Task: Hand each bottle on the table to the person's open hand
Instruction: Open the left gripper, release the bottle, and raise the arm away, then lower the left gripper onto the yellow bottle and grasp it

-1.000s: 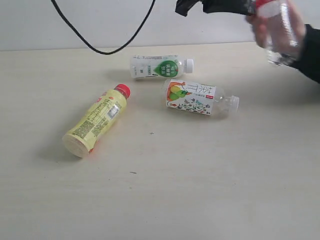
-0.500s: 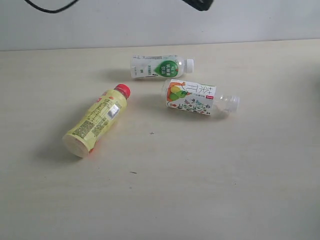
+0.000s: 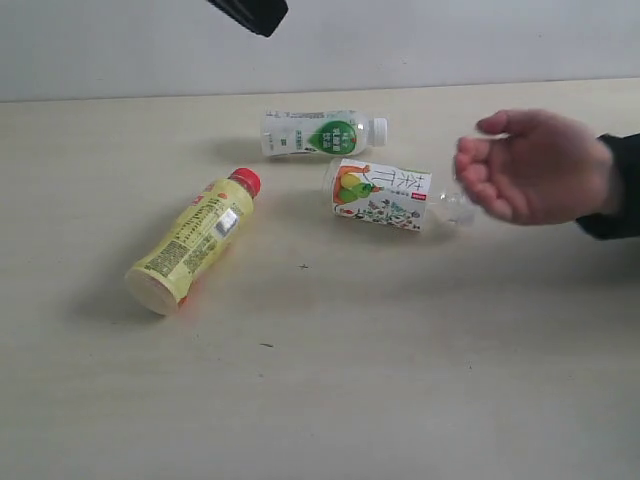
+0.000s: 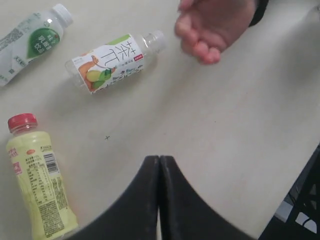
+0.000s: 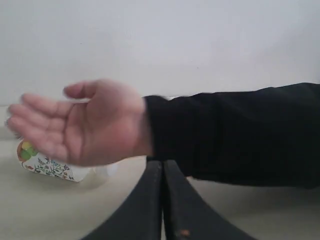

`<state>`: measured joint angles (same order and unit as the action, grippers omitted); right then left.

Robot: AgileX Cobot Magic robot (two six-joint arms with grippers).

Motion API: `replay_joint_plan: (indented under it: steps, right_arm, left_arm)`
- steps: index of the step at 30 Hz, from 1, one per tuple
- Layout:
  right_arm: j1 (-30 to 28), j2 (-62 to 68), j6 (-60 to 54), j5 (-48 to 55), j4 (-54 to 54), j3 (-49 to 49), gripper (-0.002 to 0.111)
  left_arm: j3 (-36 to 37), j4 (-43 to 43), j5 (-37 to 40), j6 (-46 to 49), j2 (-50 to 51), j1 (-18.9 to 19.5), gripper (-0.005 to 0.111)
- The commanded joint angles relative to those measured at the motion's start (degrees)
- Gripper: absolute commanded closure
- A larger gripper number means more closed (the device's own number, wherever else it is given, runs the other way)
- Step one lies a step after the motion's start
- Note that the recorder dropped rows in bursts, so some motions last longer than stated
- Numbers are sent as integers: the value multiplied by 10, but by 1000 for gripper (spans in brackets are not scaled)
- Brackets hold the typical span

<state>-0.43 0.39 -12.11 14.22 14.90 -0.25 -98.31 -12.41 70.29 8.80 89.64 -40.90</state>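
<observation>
Broadly, the desk carries three bottles lying on their sides in its far half, free to roll if nudged: yellow bottle, fruit-label bottle, white bottle. The person's hand hovers open beside the fruit-label cap, where a reach could strike it; left pincer and right pincer are both pressed together, empty.

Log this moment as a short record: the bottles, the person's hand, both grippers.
bottles on table: three in view, all lying on their sides, apart from one another
person's hand: open, empty, held above the table
yellow bottle: red cap, leftmost in the exterior view
white bottle: green leaf label, farthest back
fruit-label bottle: clear, cap end towards the person's hand
left gripper: shut, holding nothing
right gripper: shut, holding nothing
</observation>
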Motion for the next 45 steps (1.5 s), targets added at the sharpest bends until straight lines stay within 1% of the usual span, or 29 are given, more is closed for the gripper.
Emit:
replay_joint_plan:
  steps: [1,5,8,14,17,20,24,25,27,33,36,38,42,45]
  right_arm:
    - [2,-4,-1,-2,1,3,108]
    - [2,-4,-1,-2,1,3,108]
    - [2,-4,-1,-2,1,3,108]
    - [2,-4,-1,-2,1,3,108]
    - [2,-4,-1,-2,1,3,108]
    - [2,-4,-1,-2,1,3,108]
    - [2,-4,-1,-2,1,3,108]
    - [2,-4,-1,-2,1,3,108]
    - [2,-4,-1,-2,1,3,108]
    - [2,-4,-1,-2,1,3,108]
    - [2,-4,-1,-2,1,3,108]
    - [2,-4,-1,-2,1,3,108]
    - [2,-4,-1,-2,1,3,108]
    - [2,-4,-1,-2,1,3,108]
  left_arm:
    - [32,18,-3,0,-27,-3,107]
    - [48,53,-20,0,-31,-3,107]
    - [67,87,-52,-7,-30,-3,107]
    - [125,222,-120,-88,-30,-2,106]
    - [161,254,-158,-110,-29,7,97]
    - [171,254,-170,-134,-11,28,76]
    - [171,253,-169,-173,36,61,25]
    - [171,253,-169,-181,50,67,15]
    - [171,253,-169,-191,81,74,1]
    - [171,253,-173,-190,167,78,2]
    - [171,253,-186,-168,202,78,2]
    - [171,253,-186,-151,217,78,2]
    - [171,253,-186,-148,238,80,2]
    - [171,249,-185,-147,248,92,2]
